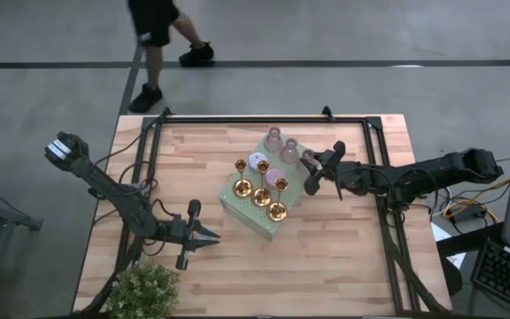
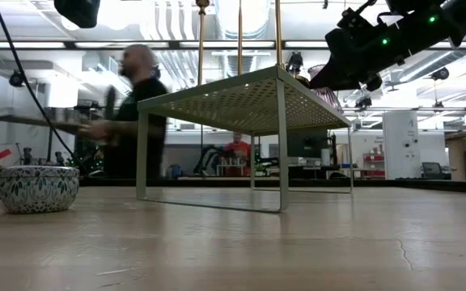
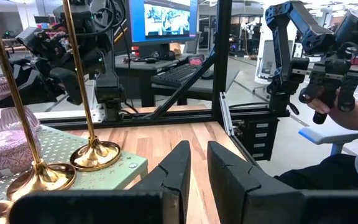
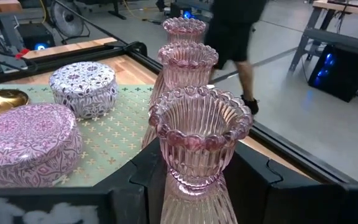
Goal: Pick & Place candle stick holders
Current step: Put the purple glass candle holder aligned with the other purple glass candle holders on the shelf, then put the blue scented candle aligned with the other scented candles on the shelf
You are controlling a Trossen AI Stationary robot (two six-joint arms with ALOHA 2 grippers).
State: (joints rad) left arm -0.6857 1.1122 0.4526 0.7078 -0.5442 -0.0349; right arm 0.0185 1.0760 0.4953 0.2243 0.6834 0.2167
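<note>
Gripping a ribbed pink glass candle holder [image 4: 199,149] between its dark fingers, the right claw [image 1: 312,170] sits at the far right edge of the pale-green perforated metal stand [image 1: 237,213]. Two matching pink glass holders [image 4: 187,61] stand just beyond it on the stand, beside three slim gold candlesticks [image 1: 261,190] and patterned round tins [image 4: 83,88]. The left claw [image 1: 209,236] hovers near the stand's near-left side over the wooden desk [image 1: 326,257], fingers nearly closed, empty.

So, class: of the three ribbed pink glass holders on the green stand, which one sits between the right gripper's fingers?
The nearest pink glass holder, the one between the right gripper fingers; the other two stand free in a row behind it.
</note>
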